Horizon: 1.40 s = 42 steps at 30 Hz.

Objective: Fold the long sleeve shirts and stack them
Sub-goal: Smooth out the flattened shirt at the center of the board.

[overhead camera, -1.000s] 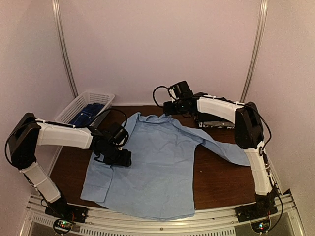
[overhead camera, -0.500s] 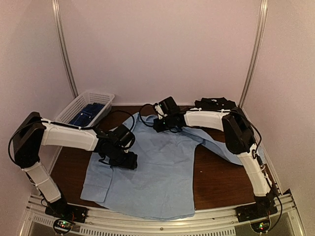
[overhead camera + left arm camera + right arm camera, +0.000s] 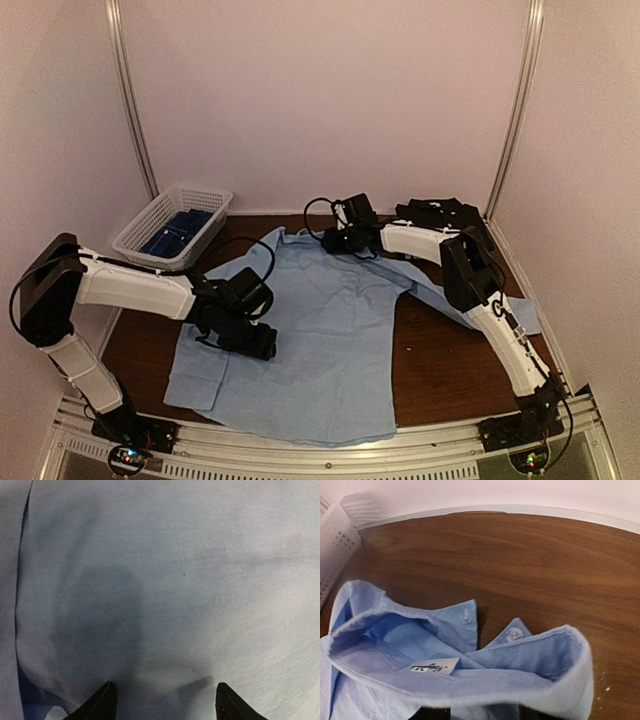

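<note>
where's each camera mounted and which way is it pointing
Top external: above and behind the arms, looking down at the light blue shirt; both arms show.
Left wrist: on the left arm, facing down at shirt cloth; left pincer tips show.
Right wrist: low, facing the back wall across the collar; right pincer barely shows.
Top and right wrist share the white basket.

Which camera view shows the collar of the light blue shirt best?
Right wrist: the collar fills the frame, its label and two buttons visible. The top external view shows it small; the left wrist shows only plain shirt cloth.
</note>
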Available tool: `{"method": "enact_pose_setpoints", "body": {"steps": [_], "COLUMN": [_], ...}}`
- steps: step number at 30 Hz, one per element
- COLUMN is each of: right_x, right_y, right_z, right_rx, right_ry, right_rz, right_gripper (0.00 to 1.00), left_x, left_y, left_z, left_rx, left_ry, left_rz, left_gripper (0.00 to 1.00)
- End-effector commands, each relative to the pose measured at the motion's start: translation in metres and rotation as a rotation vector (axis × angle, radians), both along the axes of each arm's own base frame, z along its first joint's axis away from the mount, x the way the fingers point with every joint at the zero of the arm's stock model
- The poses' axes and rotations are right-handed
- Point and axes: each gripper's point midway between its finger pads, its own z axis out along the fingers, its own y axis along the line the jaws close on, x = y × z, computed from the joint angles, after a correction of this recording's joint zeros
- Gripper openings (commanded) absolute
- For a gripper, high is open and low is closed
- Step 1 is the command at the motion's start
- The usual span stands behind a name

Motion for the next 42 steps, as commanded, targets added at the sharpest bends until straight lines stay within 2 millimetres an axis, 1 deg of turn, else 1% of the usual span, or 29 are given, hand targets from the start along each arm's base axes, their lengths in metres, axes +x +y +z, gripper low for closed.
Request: {"method": "enact_pose_setpoints", "body": {"steps": [1, 3, 7, 10, 14, 18, 19, 21, 24, 25, 27, 29, 30, 32, 33, 34, 35, 36, 39, 42], "right_x": [0.035, 0.047, 0.064, 0.068, 0.065, 0.055, 0.051, 0.041, 0.014, 0.002, -0.024, -0.052, -0.065, -0.092, -0.105, -0.12, -0.13, -0.14, -0.159, -0.161], "right_y": [-0.014, -0.021, -0.032, -0.032, -0.033, -0.038, -0.04, -0.043, -0.045, -0.046, -0.045, -0.044, -0.046, -0.049, -0.052, -0.058, -0.061, -0.067, -0.091, -0.112], "right_z": [0.007, 0.013, 0.038, 0.061, 0.095, 0.126, 0.133, 0.141, 0.142, 0.15, 0.144, 0.136, 0.129, 0.117, 0.107, 0.094, 0.088, 0.081, 0.06, 0.043], "right_rx": [0.133, 0.174, 0.232, 0.245, 0.227, 0.192, 0.181, 0.152, 0.111, 0.104, 0.08, 0.054, 0.047, 0.036, 0.03, 0.016, 0.014, 0.011, -0.008, -0.001], "right_ry": [-0.038, -0.058, -0.126, -0.172, -0.221, -0.238, -0.24, -0.224, -0.185, -0.183, -0.161, -0.138, -0.118, -0.083, -0.059, -0.024, -0.005, 0.016, 0.055, 0.095], "right_rz": [-0.071, -0.096, -0.121, -0.105, -0.076, -0.055, -0.049, -0.04, -0.021, -0.013, 0.002, 0.017, 0.023, 0.034, 0.035, 0.032, 0.027, 0.018, -0.04, -0.086], "right_gripper": [0.49, 0.53, 0.63, 0.69, 0.75, 0.78, 0.78, 0.79, 0.79, 0.78, 0.78, 0.78, 0.78, 0.76, 0.75, 0.74, 0.73, 0.72, 0.71, 0.7], "left_x": [-0.024, -0.029, -0.039, -0.045, -0.048, -0.048, -0.047, -0.039, -0.021, -0.014, -0.002, 0.013, 0.019, 0.033, 0.039, 0.046, 0.053, 0.06, 0.079, 0.092], "left_y": [0.021, 0.027, 0.037, 0.043, 0.047, 0.048, 0.049, 0.046, 0.036, 0.031, 0.021, 0.01, 0.005, -0.006, -0.012, -0.018, -0.023, -0.03, -0.044, -0.058], "left_z": [-0.008, -0.009, -0.008, -0.01, -0.008, -0.003, 0.0, 0.012, 0.035, 0.044, 0.057, 0.07, 0.073, 0.075, 0.076, 0.072, 0.076, 0.071, 0.065, 0.055], "left_rx": [0.032, 0.039, 0.037, 0.038, 0.031, 0.025, 0.024, 0.017, -0.01, -0.023, -0.039, -0.056, -0.056, -0.061, -0.059, -0.05, -0.055, -0.052, -0.057, -0.05], "left_ry": [0.064, 0.072, 0.083, 0.091, 0.089, 0.082, 0.072, 0.037, -0.032, -0.057, -0.097, -0.137, -0.154, -0.173, -0.178, -0.18, -0.194, -0.19, -0.193, -0.188], "left_rz": [0.018, 0.027, 0.039, 0.044, 0.052, 0.06, 0.065, 0.076, 0.096, 0.098, 0.102, 0.099, 0.098, 0.084, 0.074, 0.062, 0.053, 0.043, 0.018, -0.014], "left_gripper": [0.7, 0.7, 0.7, 0.7, 0.7, 0.7, 0.7, 0.7, 0.7, 0.7, 0.7, 0.7, 0.7, 0.7, 0.7, 0.7, 0.7, 0.7, 0.7, 0.7]}}
